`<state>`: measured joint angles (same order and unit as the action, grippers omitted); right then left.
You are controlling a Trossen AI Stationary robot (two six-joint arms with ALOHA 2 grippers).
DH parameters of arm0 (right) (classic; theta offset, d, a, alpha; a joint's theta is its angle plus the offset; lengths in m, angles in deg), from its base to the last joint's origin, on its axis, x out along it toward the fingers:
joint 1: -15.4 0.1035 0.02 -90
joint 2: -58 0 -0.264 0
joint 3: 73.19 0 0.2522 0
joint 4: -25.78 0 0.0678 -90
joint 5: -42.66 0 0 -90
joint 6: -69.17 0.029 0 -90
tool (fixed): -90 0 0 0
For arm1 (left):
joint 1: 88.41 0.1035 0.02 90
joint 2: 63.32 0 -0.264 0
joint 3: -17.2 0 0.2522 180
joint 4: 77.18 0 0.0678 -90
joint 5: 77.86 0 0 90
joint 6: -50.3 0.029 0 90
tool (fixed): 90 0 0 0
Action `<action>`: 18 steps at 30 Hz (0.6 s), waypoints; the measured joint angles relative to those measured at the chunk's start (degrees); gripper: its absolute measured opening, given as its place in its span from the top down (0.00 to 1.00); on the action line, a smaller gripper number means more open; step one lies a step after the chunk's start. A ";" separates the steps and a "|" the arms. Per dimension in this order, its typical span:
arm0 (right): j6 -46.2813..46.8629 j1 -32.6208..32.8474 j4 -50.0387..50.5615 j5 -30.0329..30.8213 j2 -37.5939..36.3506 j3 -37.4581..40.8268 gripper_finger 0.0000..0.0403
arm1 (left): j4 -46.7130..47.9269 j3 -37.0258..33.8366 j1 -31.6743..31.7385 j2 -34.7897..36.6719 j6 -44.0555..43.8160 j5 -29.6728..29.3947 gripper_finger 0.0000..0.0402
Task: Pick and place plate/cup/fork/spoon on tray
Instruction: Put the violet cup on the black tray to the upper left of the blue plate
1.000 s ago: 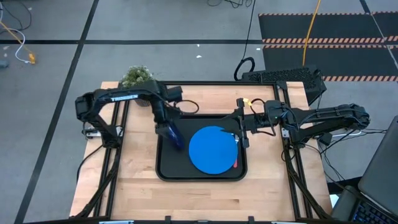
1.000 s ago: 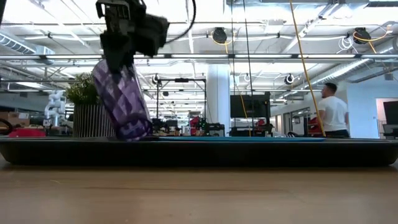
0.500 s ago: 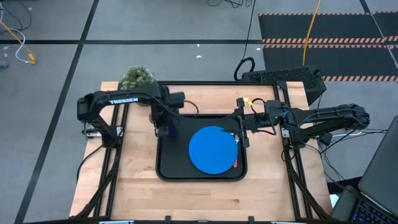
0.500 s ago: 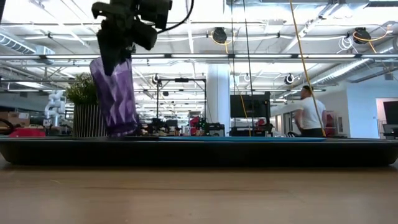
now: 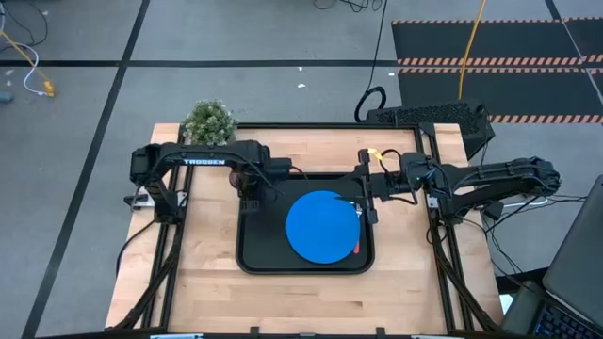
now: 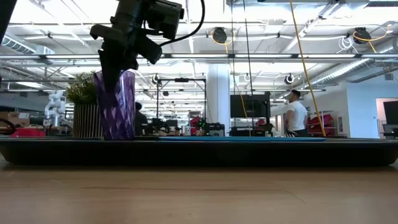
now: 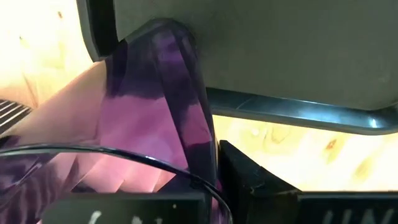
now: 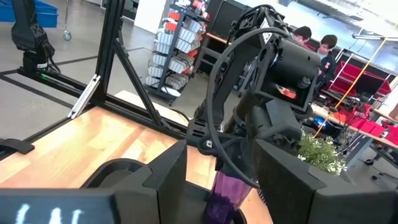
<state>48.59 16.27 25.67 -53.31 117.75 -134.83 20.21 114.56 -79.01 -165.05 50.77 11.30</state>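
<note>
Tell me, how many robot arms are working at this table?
2. The left gripper holds the purple cup upright at the tray's back-left corner. The right gripper waits, open, at the tray's right edge beside the blue plate.

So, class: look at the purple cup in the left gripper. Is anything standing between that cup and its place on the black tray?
Nothing visible does. The left gripper holds the cup upright at the tray's back left corner, its base at rim level in the low view. The plate lies apart, toward the right gripper.
</note>
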 joint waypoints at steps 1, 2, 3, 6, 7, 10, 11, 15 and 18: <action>0.00 0.00 0.02 0.00 0.00 0.00 0.56 | -0.02 0.00 0.04 -0.02 0.30 0.06 0.96; 0.00 0.00 -0.03 0.00 0.00 0.00 0.56 | -0.01 0.01 0.05 -0.05 0.65 0.09 0.96; -0.01 0.00 -0.04 0.00 0.00 0.00 0.56 | 0.00 0.06 0.05 -0.08 1.03 0.08 0.96; 0.00 0.00 -0.02 0.00 0.00 0.00 0.56 | 0.04 0.39 0.09 -0.12 2.25 0.09 0.96; 0.00 0.00 -0.02 0.00 0.00 0.00 0.56 | 0.04 0.39 0.10 -0.13 2.48 0.10 0.96; 0.00 0.00 -0.02 0.00 0.00 0.00 0.56 | -0.06 0.39 0.10 -0.16 2.62 0.06 0.96; 0.00 0.00 -0.02 0.00 0.00 0.00 0.56 | -0.09 0.37 0.10 -0.19 2.64 0.01 0.96; 0.00 0.00 0.00 0.00 0.00 0.00 0.56 | -0.42 0.31 0.09 -0.26 2.66 -2.09 0.93; 0.28 0.00 0.00 0.00 0.00 0.00 0.56 | -1.58 -0.17 0.26 -0.96 2.35 -3.53 0.86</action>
<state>48.87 16.27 25.67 -53.32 117.75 -134.83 18.63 114.38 -78.75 -166.01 53.12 7.77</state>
